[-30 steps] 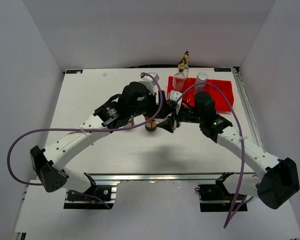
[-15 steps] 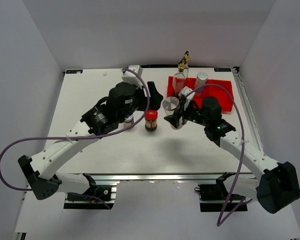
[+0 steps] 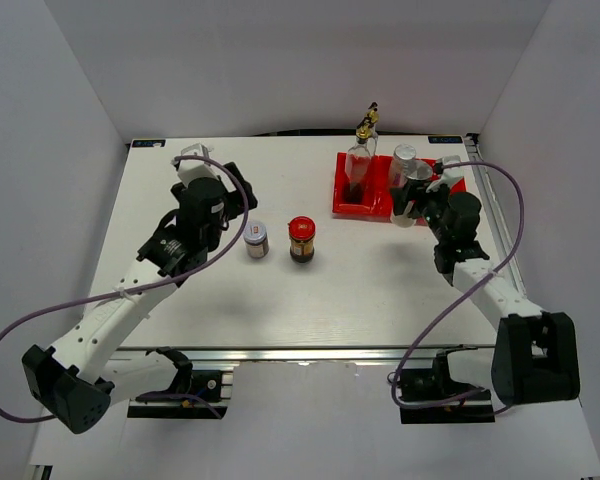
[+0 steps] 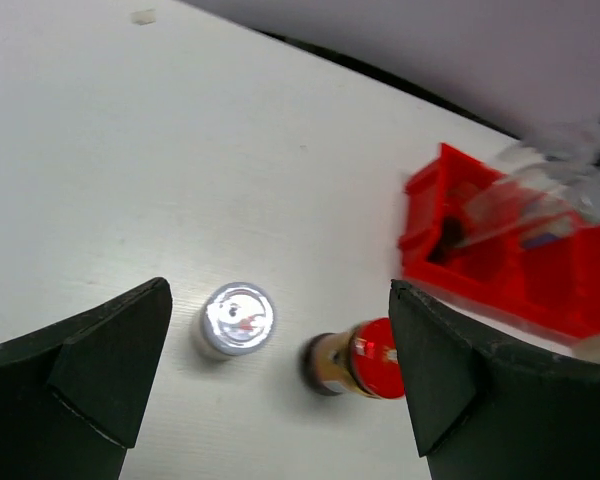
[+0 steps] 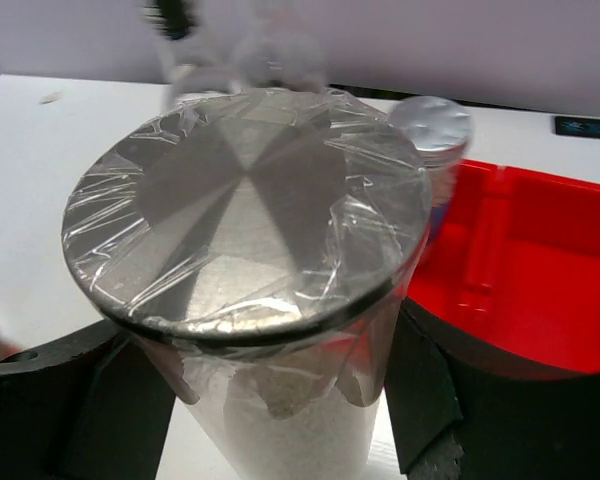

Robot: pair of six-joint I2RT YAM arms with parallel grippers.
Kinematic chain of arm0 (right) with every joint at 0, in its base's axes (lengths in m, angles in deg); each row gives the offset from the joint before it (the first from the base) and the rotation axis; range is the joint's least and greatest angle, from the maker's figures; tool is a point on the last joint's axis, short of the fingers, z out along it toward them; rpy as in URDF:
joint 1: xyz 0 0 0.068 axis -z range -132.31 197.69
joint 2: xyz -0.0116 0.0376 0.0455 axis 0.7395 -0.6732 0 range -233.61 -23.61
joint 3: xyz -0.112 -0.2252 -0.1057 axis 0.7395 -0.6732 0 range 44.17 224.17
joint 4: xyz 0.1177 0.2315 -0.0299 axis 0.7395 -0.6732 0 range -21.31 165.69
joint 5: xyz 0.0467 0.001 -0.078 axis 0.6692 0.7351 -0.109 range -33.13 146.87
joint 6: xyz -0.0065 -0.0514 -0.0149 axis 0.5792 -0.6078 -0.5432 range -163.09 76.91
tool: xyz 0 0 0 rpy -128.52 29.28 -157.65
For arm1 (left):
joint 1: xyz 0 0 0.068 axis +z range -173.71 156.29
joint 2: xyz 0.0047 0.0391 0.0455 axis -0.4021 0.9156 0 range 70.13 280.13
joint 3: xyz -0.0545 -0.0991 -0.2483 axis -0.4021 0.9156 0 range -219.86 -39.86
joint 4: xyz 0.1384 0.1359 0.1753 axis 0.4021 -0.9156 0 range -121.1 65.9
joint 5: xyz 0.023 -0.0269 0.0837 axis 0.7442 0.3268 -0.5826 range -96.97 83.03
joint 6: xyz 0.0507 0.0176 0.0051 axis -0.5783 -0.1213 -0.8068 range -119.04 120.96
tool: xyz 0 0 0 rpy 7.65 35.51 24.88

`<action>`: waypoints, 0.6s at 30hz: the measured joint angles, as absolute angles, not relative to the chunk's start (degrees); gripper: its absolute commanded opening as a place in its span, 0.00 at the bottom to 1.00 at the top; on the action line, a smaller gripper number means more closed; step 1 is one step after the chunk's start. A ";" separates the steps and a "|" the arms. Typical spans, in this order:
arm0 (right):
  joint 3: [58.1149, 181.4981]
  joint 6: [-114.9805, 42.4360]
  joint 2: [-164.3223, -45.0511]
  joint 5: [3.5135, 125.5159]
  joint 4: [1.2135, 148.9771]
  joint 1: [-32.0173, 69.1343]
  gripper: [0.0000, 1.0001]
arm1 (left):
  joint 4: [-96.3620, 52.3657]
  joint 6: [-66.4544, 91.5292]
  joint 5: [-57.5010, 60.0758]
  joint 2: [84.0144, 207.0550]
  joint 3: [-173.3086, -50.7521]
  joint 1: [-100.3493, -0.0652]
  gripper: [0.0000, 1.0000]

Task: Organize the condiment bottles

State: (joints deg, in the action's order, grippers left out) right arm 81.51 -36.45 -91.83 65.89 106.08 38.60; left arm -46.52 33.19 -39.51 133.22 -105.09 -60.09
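Note:
My right gripper [image 3: 418, 198] is shut on a silver-capped white shaker [image 3: 416, 182], holding it at the front edge of the red tray [image 3: 454, 193]. In the right wrist view the shaker [image 5: 248, 225] fills the frame between my fingers, its cap wrapped in clear film. A second shaker [image 3: 404, 159] [image 5: 432, 128] stands in the tray. A tall glass bottle [image 3: 359, 162] with a gold pourer stands in the tray's left compartment, with another pourer just behind it. The silver-lidded jar [image 3: 256, 240] [image 4: 237, 319] and the red-lidded dark jar [image 3: 301, 238] [image 4: 361, 358] stand mid-table. My left gripper [image 3: 237, 200] [image 4: 280, 400] is open and empty, left of and above them.
The red tray [image 4: 500, 262] [image 5: 525, 270] sits at the back right of the white table [image 3: 180, 180]. Grey walls close in the sides and back. Purple cables loop from both arms over the table's near half.
My left arm has pulled back to the left, away from the two jars. My right arm has carried the shaker right and back, to the tray.

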 measured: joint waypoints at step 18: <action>94.85 -41.39 -121.23 59.75 126.08 39.89 0.32 | -41.93 31.77 -37.39 132.58 -95.69 -54.49 0.98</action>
